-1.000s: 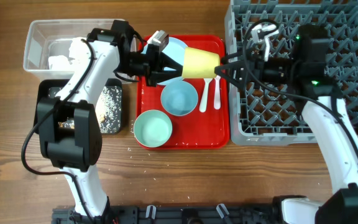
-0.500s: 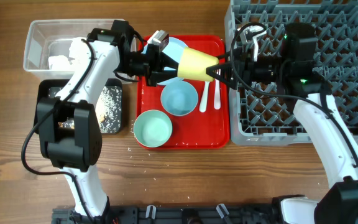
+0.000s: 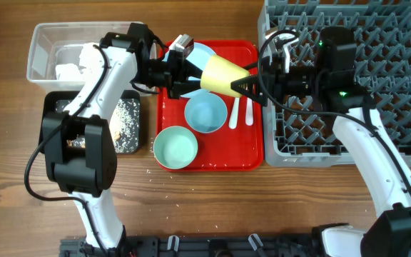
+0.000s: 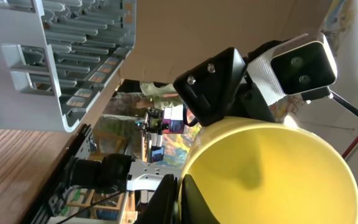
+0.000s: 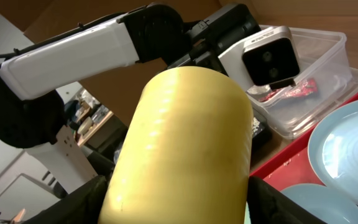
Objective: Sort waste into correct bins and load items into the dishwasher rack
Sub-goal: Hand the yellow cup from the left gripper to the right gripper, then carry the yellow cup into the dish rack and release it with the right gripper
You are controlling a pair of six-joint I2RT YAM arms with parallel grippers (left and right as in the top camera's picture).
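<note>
The small yellow cup [image 3: 223, 76] hangs on its side above the flat red tray [image 3: 257, 154]. My left gripper [image 3: 203, 77] is shut on the cup's rim; the left wrist view [image 4: 180, 194] shows one finger inside the cup [image 4: 278, 174] and one outside. My right gripper [image 3: 252, 86] is open, with a finger on each side of the cup's base [image 5: 185, 143]. Two light blue bowls [image 3: 205, 113] [image 3: 175, 148], a white spoon [image 3: 235, 113] and a white fork [image 3: 249, 107] lie on the tray. A light blue plate [image 3: 200, 51] is partly hidden behind the left gripper.
The grey dishwasher rack [image 3: 377, 132] stands at the right. The clear tub [image 3: 41, 41] at the back left holds white tissue [image 3: 70, 70] and a red wrapper [image 5: 300, 90]. The black tray [image 3: 135, 107] holds crumbs. A few crumbs lie on the table [image 3: 152, 171].
My right gripper has moved left from the rack's edge until its fingers straddle the cup's base. The left gripper has kept hold of the cup, which tilted slightly.
</note>
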